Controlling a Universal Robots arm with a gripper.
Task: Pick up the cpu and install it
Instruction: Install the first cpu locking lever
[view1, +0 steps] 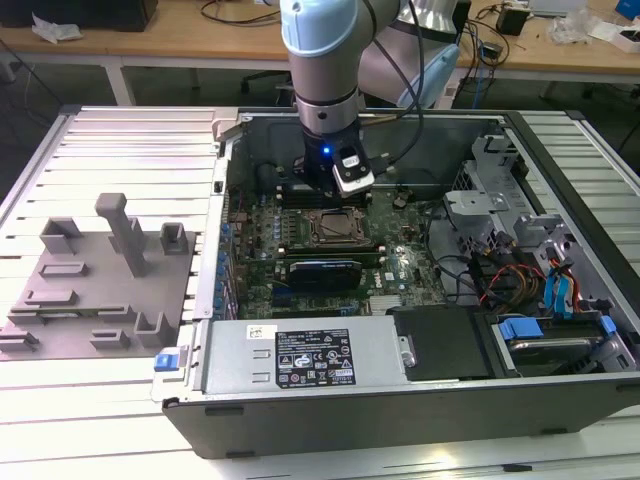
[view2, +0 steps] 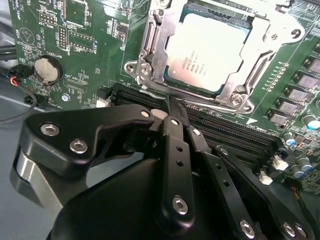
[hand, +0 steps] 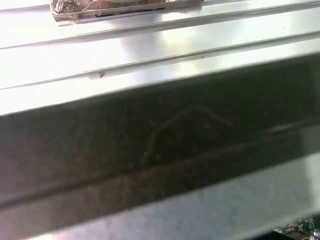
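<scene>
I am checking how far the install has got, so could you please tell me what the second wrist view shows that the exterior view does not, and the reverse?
Second wrist view alone: the cpu lying inside the socket frame, a coin cell, and the tool just short of the socket. Exterior view alone: the whole open computer case, its power supply and the grey plastic blocks at that view's left. Both share the green motherboard and the socket.
</scene>
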